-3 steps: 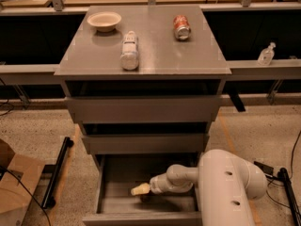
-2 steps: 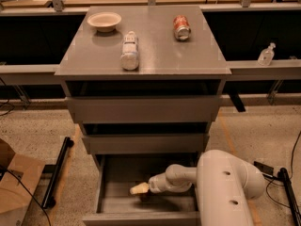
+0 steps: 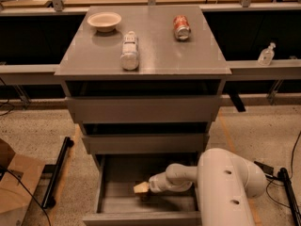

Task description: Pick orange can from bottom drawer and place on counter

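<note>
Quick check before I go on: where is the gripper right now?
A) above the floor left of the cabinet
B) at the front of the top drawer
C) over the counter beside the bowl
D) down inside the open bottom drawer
D: the gripper sits down inside the open bottom drawer, reaching in from the right, well below the counter and its bowl.

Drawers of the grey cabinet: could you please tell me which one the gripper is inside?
The bottom drawer, the lowest and pulled out farthest; the gripper sits inside it.
</note>
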You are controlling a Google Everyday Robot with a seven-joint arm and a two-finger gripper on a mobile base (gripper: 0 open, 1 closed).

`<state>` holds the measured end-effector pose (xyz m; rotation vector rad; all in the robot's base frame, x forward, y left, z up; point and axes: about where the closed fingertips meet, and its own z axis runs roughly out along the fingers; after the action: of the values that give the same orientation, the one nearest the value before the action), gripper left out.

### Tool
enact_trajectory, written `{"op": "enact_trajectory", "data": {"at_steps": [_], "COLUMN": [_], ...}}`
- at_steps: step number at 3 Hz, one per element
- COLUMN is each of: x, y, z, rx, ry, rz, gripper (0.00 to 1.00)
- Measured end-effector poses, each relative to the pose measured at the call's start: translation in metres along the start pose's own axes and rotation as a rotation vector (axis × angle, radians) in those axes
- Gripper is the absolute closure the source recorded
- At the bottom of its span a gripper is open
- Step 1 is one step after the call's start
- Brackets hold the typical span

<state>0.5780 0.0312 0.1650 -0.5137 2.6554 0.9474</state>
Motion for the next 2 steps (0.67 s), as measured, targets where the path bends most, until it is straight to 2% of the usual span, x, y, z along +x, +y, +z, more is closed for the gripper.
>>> {"op": "enact_trajectory", "data": {"at_steps": [1,2], "x": [-0.002,-0.020], "y": [0.002,0.025], "z": [-0.005,-0.064], "rx": [-0.003,-0.043], "ry": [0.001,0.016], "rz": [-0.002,-0.025], "gripper": [1.00,1.00]}}
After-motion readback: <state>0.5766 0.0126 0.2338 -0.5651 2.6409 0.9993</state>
